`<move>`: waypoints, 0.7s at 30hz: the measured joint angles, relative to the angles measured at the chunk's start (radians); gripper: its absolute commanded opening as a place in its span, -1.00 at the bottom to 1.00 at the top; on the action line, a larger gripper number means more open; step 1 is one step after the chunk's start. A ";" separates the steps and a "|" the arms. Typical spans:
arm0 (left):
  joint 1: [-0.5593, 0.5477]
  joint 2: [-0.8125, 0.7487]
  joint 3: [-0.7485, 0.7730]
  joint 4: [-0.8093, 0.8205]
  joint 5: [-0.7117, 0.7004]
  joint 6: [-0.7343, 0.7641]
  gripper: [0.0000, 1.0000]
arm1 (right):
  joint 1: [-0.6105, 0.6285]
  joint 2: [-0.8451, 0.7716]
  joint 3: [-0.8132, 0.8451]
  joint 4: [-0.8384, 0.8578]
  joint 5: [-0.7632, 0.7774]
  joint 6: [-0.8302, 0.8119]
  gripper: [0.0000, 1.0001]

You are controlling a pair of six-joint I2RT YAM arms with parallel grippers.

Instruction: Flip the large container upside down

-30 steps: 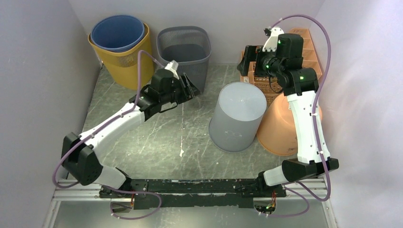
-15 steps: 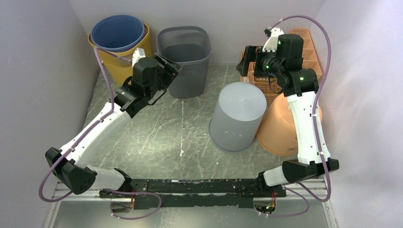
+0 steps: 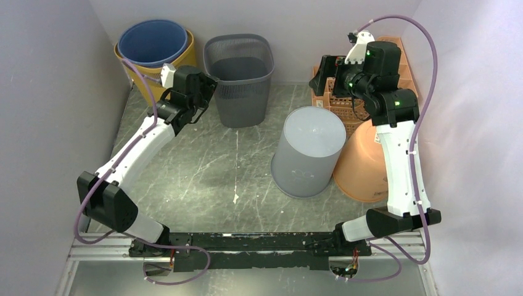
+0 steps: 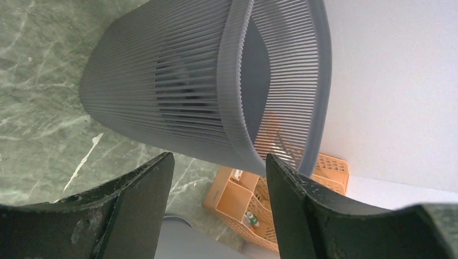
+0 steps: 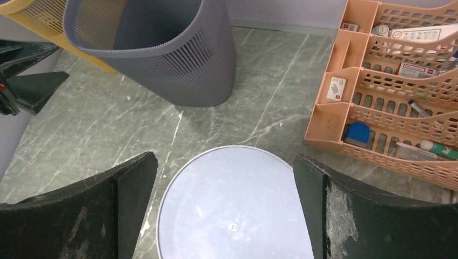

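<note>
Two grippers are up off the green marbled table (image 3: 210, 166), and neither holds anything. The left gripper (image 4: 216, 162) has its jaws spread wide, and between its black fingers the wrist view shows the dark grey slatted plastic basket (image 4: 162, 81). The basket stands upright at the back of the table, mouth up, near the rear wall. The fingers are apart from its wall; how far short of it they sit cannot be judged. Its base is out of sight in the left wrist view, and its inside is in shadow from above.

The right gripper (image 5: 226, 162) hangs above the light grey smooth round bin (image 5: 232, 205), also with its jaws spread wide. That bin stands mid-table with its closed base facing up and its wider rim on the table. The bottom edge of the right wrist picture cuts off its near side.

Just right of it lies a pale orange plastic bin (image 3: 361, 166). The right arm hides much of it, so how it sits is hard to make out. Behind that is an orange plastic desk organiser (image 5: 399, 65) with small items in its compartments, too small to identify. The right wrist blocks part of it in the top view.

In the back left corner, a blue round bucket (image 3: 152, 42) sits nested in a yellow slatted basket (image 3: 157, 89), only its rim and inside showing.
</note>
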 measured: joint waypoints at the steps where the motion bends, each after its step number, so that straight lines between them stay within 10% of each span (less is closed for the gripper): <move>1: 0.002 0.012 0.003 0.006 0.003 0.000 0.49 | 0.000 0.000 0.001 0.000 0.001 0.000 1.00; 21: 0.045 0.112 0.013 0.099 0.100 0.044 0.18 | 0.000 0.002 -0.026 -0.001 0.003 0.000 1.00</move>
